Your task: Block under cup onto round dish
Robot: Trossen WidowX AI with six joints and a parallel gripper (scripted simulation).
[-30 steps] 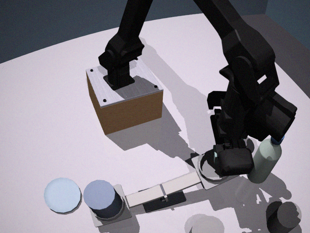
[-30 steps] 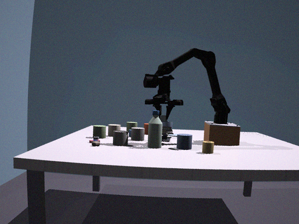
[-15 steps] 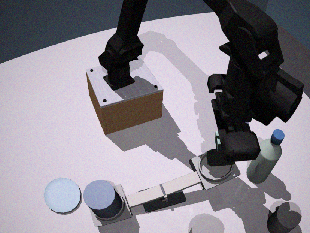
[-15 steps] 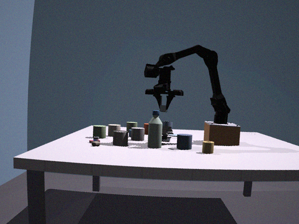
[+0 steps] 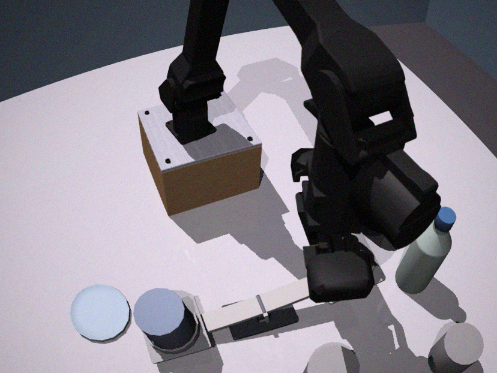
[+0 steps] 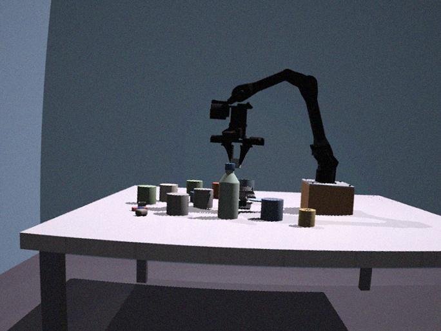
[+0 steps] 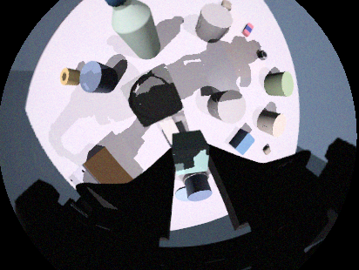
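My gripper (image 6: 237, 157) (image 7: 189, 149) hangs high above the table and is shut on a small teal block (image 7: 197, 160). Below it the right end of the balance beam (image 5: 240, 310) is empty. A cup (image 5: 164, 316) (image 7: 200, 187), with a blue top, stands upright on the left end pad. The pale blue round dish (image 5: 100, 312) lies just left of that cup. In the top view the arm hides the fingers and the block.
A pale green bottle (image 5: 424, 256) (image 6: 228, 197) (image 7: 134, 28) with a blue cap stands right of the balance. Grey cylinders (image 5: 461, 345) (image 5: 331, 359) stand in front. The arm's wooden base box (image 5: 209, 180) (image 6: 326, 198) is behind. More cylinders (image 6: 177, 203) crowd the far side.
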